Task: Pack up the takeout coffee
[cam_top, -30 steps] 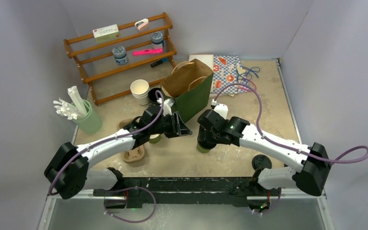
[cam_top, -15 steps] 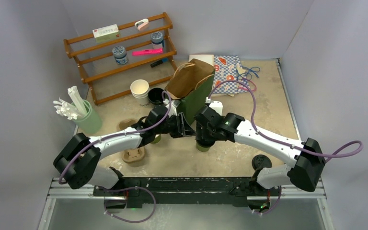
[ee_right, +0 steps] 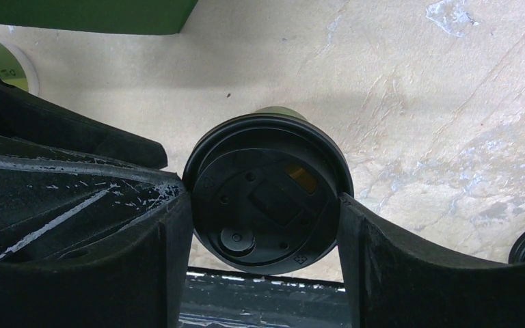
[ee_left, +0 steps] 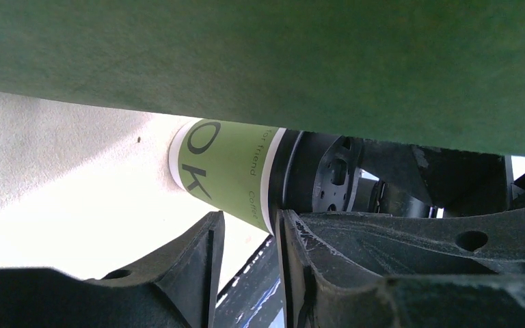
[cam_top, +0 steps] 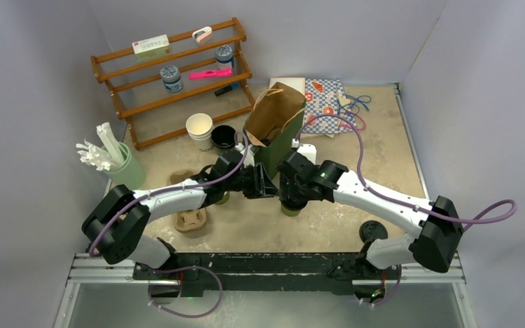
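Observation:
The takeout coffee (ee_right: 266, 195) is an olive-green cup with a black sip lid, standing on the table. My right gripper (ee_right: 266, 232) reaches down over it and is shut on it, both fingers (ee_right: 167, 239) against the lid's rim. From above, only the cup's base (cam_top: 288, 210) shows under the right gripper (cam_top: 290, 198). My left gripper (cam_top: 266, 186) lies low beside it, just in front of the green paper bag (cam_top: 277, 133). In the left wrist view the left gripper (ee_left: 246, 236) is open with nothing between its fingers, the cup (ee_left: 225, 171) just beyond their tips and the bag's wall (ee_left: 260, 61) overhead.
A lidless green cup (ee_right: 0, 61) stands left of the coffee under my left arm. A loose black lid (cam_top: 373, 231) lies near the right base. A white cup (cam_top: 199, 126), black cup (cam_top: 223, 137), wooden rack (cam_top: 171, 75), utensil holder (cam_top: 124, 171) and cardboard carrier (cam_top: 190, 220) fill the left.
My left arm has reached right until its gripper is next to the right gripper, and its jaws have narrowed a little. The right gripper stayed nearly still with the coffee. The bag's mouth has shifted.

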`<action>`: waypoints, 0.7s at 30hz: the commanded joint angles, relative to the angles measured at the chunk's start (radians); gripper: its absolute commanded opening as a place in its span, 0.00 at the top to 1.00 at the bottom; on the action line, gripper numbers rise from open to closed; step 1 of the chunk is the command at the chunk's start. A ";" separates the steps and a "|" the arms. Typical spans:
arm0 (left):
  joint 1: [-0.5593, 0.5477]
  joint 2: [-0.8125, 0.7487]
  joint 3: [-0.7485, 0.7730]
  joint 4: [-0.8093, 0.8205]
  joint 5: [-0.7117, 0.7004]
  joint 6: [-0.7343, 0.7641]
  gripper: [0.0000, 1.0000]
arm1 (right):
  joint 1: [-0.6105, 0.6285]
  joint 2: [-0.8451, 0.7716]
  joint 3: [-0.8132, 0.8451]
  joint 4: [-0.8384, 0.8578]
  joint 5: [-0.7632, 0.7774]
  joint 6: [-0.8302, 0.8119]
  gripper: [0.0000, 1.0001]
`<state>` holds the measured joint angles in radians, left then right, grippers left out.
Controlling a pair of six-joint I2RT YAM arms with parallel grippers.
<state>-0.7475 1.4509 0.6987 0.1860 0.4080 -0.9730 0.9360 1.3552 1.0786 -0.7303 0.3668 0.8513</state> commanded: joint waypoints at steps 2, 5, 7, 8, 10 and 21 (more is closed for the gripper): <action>-0.013 0.001 0.051 -0.173 -0.074 0.084 0.64 | 0.005 0.022 0.025 -0.004 -0.043 0.005 0.66; -0.014 -0.019 0.096 -0.292 -0.114 0.121 0.62 | 0.006 0.020 0.045 -0.031 -0.024 0.000 0.67; -0.014 -0.076 0.113 -0.328 -0.131 0.129 0.57 | 0.006 0.005 0.069 -0.070 0.005 -0.012 0.67; -0.013 -0.109 0.125 -0.348 -0.138 0.132 0.55 | 0.006 -0.007 0.081 -0.096 0.015 -0.017 0.67; -0.012 -0.175 0.166 -0.428 -0.165 0.154 0.51 | 0.005 -0.044 0.099 -0.136 0.051 -0.030 0.68; 0.016 -0.294 0.554 -0.920 -0.391 0.285 0.47 | 0.001 -0.243 0.214 -0.267 0.244 -0.076 0.68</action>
<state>-0.7460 1.1786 1.1152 -0.5224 0.1444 -0.7738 0.9367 1.1301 1.1961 -0.9115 0.4885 0.8055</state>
